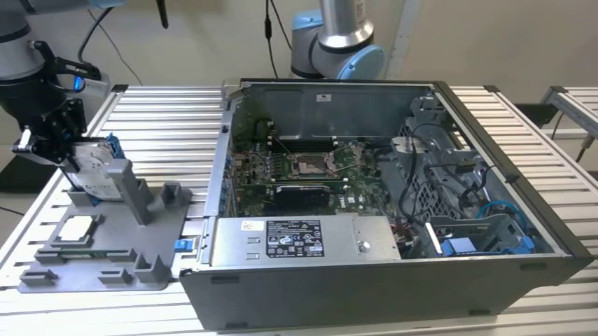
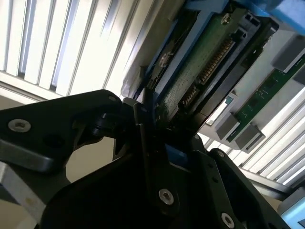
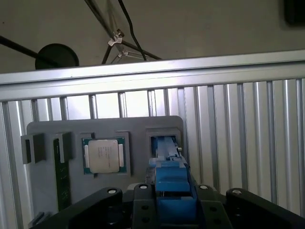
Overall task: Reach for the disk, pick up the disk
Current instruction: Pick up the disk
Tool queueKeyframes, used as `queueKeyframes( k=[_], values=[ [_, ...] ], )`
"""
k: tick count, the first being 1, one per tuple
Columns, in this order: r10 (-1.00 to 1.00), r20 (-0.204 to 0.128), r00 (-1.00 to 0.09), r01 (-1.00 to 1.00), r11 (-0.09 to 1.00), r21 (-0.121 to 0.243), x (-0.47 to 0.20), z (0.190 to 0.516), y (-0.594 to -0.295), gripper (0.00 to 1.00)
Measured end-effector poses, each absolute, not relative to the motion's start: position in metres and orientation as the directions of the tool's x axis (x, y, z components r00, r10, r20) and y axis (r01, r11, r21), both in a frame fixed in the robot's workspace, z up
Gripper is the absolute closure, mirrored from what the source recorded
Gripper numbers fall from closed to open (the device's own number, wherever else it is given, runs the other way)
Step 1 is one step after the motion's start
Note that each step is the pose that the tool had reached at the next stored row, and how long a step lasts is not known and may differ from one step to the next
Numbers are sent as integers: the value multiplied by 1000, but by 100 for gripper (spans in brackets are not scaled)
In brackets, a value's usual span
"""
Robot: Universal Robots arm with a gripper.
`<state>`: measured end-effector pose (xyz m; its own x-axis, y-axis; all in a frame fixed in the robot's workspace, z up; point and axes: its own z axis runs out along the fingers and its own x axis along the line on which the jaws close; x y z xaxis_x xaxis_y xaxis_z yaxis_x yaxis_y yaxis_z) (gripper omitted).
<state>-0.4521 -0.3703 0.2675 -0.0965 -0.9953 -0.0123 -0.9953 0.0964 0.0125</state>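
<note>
The disk (image 1: 91, 166), a flat silver-metal slab in a glossy blue plastic frame, stood on edge in a slot of the matte grey holder (image 1: 112, 262) on the ribbed metal surface (image 1: 168, 133). The hand (image 1: 64, 150) sat at the disk's top, seemingly clamped on its edges, though the contact was partly hidden. Grasping was the step in hand; lifting would call for a straight draw clear of the holder's slot walls.

A plain pale beige wall (image 1: 206, 42) stands at the far side, with black cables (image 1: 271, 31) hanging before it. The silver ribbed aluminium-slat desk (image 1: 159, 112) fills the near ground, brightly and evenly lit. A second slatted silver desk (image 1: 575, 98) stands just apart at the exterior view's right.
</note>
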Motion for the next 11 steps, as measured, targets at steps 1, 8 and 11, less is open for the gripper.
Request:
queueKeyframes(
  k=[1,8,11],
  values=[
    [-995,-12,-96,-995,96,12,-452,267,-370,100],
    [-995,2,-96,-995,96,11,-452,267,-370,100],
    [-995,1,-96,-995,96,11,-452,267,-370,100]
  ],
)
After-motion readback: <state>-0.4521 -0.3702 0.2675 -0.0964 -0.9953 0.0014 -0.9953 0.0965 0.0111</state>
